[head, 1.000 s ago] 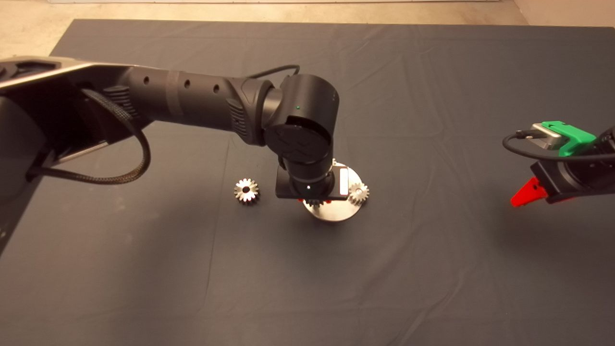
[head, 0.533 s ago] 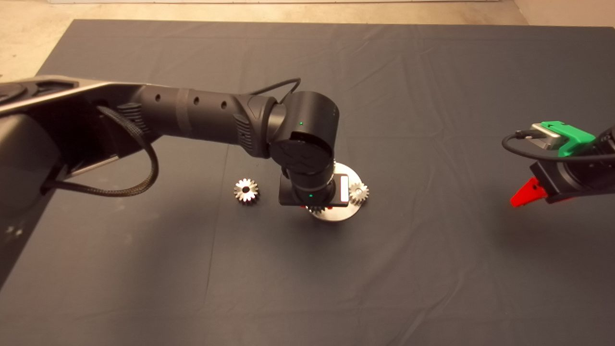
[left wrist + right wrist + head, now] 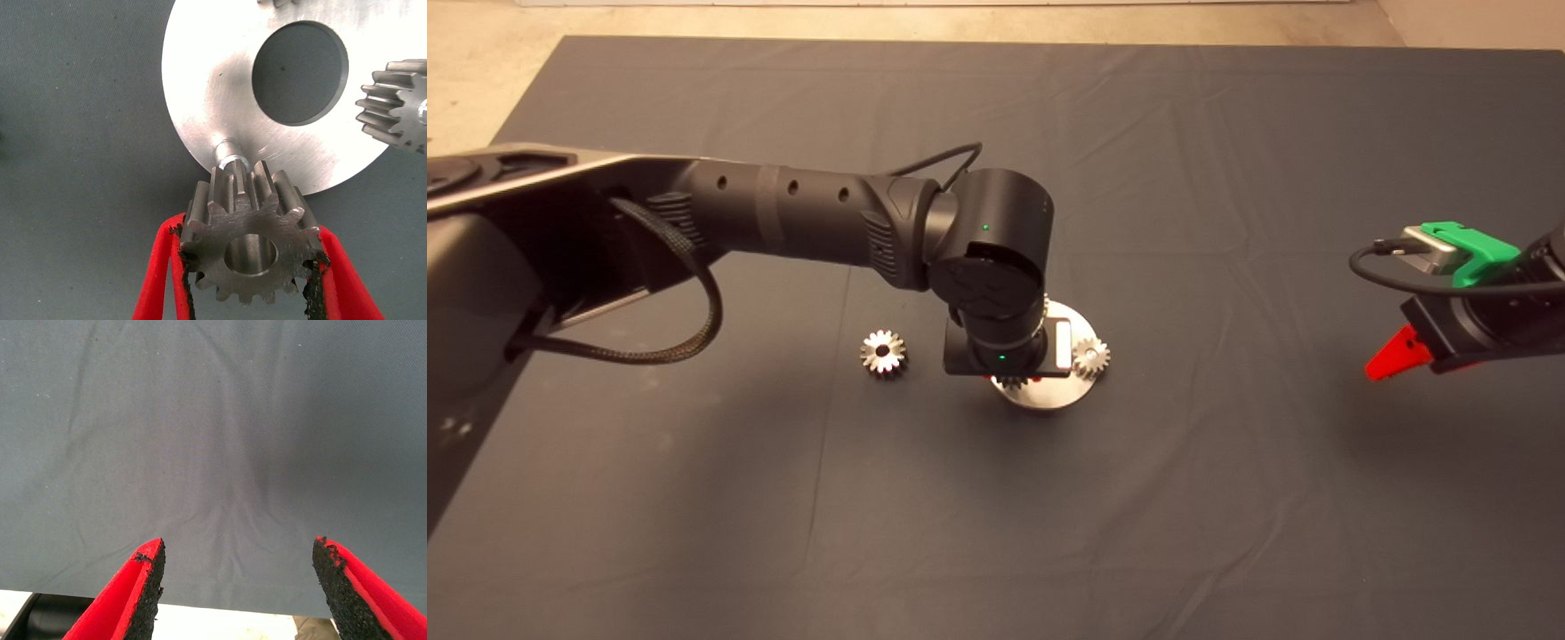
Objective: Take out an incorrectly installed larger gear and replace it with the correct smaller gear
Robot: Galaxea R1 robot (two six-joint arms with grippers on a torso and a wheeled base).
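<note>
The left hand is positioned over the near edge of the round metal base plate, which sits near the centre of the dark mat covering the surface. Its two red fingers are closed against opposite sides of the smaller gear, clamping it by the teeth with the centre bore facing the wrist camera. The gear is held just above a short upright pin on the plate; whether the gear touches the pin cannot be determined. The plate has a large round hole at its middle, and a second small gear is seated at the plate's right-hand edge in the head view. The larger gear lies flat on the mat to the left of the plate, apart from it. The right hand is parked at the right edge of the mat, fingers spread wide, holding nothing.
</note>
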